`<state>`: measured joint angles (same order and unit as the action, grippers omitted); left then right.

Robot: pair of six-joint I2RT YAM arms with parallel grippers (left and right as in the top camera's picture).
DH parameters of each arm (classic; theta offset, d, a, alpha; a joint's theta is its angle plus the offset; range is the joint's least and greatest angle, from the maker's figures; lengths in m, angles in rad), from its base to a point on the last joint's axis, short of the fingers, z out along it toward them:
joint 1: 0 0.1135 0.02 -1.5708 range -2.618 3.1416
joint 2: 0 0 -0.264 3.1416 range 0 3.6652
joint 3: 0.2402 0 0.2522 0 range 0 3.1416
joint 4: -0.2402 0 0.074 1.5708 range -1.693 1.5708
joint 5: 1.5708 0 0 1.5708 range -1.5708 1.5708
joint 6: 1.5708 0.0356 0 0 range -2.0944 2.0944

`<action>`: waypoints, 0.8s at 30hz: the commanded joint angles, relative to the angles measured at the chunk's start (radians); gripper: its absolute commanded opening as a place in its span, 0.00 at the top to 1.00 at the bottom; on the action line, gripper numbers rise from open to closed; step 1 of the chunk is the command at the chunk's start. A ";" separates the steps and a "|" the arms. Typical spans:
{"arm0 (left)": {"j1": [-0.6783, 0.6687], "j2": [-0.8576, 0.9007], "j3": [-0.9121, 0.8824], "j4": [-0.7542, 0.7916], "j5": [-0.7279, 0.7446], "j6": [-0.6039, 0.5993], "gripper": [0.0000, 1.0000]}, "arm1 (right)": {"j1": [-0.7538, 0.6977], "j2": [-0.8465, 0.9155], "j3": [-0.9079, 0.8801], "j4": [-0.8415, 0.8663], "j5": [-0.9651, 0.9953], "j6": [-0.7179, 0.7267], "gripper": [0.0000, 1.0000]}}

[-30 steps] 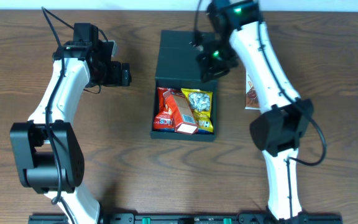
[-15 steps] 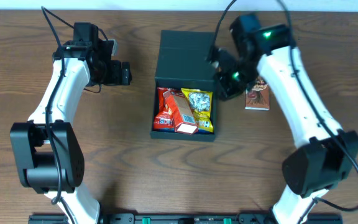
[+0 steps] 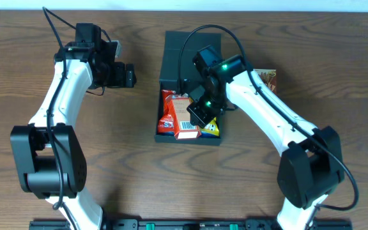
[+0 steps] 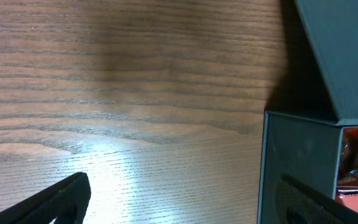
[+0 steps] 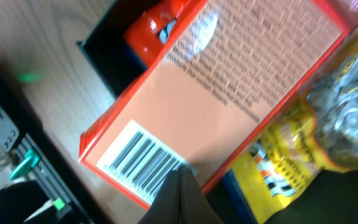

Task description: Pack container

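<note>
1. The container (image 3: 190,140), a dark square cardboard box, sits at the middle of the tabletop (image 3: 126,166). Its flap lid (image 3: 181,54) is thrown back on the 12 o'clock side.
2. Inside, a red snack pouch (image 3: 167,110) lies along the 9 o'clock wall. An orange-red carton (image 3: 185,128) with its barcode showing runs down the centre, and a yellow snack pack (image 3: 213,130) fills the 3 o'clock side.
3. The right tool (image 3: 195,116) is down over the carton. Its wrist view shows only one dark fingertip (image 5: 179,199) against the carton's edge, as the fingers are closed, not parted.
4. The step looks like seating the carton among the packs. It is best done with light downward pressure, keeping the carton flat between pouch and yellow pack rather than riding up on either.
5. When withdrawing, lift straight up first so the wrist clears the box walls and the lid.
6. A brown snack pack (image 3: 268,78) lies on the tabletop at the box's 2 o'clock, seemingly the next item.
7. The left tool (image 3: 125,75) hovers at the box's 10 o'clock, its fingers (image 4: 67,199) spread wide and holding nothing.
</note>
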<state>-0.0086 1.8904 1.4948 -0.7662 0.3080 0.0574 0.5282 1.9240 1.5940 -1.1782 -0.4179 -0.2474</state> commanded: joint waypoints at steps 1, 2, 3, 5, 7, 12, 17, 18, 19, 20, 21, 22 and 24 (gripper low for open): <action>0.002 -0.017 0.026 -0.005 0.003 0.014 0.05 | 0.015 0.026 -0.013 0.020 -0.001 -0.015 0.99; 0.002 -0.017 0.026 -0.006 0.003 0.014 0.05 | 0.018 0.034 -0.013 0.024 -0.001 -0.016 0.99; 0.002 -0.017 0.026 -0.008 0.003 0.014 0.05 | 0.020 0.041 -0.013 0.030 -0.001 -0.016 0.99; 0.002 -0.017 0.026 -0.008 0.003 0.014 0.05 | 0.026 0.059 -0.013 0.041 -0.001 -0.016 0.99; 0.002 -0.017 0.026 -0.008 0.003 0.014 0.05 | 0.035 0.077 -0.013 0.058 -0.002 -0.016 0.99; 0.002 -0.017 0.026 -0.008 0.003 0.014 0.05 | 0.053 0.117 -0.014 0.100 0.000 -0.016 0.99; 0.002 -0.017 0.026 -0.008 0.003 0.014 0.05 | 0.049 0.117 0.010 0.134 0.005 -0.015 0.99; 0.002 -0.017 0.026 -0.008 0.003 0.014 0.05 | 0.045 0.117 0.029 0.126 0.004 -0.014 0.99; 0.002 -0.017 0.026 -0.008 0.003 0.014 0.05 | 0.040 0.116 0.057 0.107 0.004 -0.012 0.99; 0.002 -0.017 0.026 -0.008 0.003 0.014 0.05 | 0.034 0.114 0.088 0.082 0.007 -0.012 0.99; 0.002 -0.017 0.026 -0.008 0.003 0.014 0.05 | 0.031 0.114 0.130 0.047 0.014 -0.012 0.99; 0.002 -0.017 0.026 -0.008 0.003 0.015 0.05 | 0.026 0.114 0.190 -0.012 0.031 -0.012 0.99; 0.002 -0.017 0.026 -0.008 0.003 0.018 0.05 | 0.020 0.114 0.270 -0.102 0.061 -0.013 0.99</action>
<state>-0.0086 1.8904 1.4948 -0.7712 0.3084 0.0578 0.5510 2.0335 1.7561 -1.2232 -0.3950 -0.2474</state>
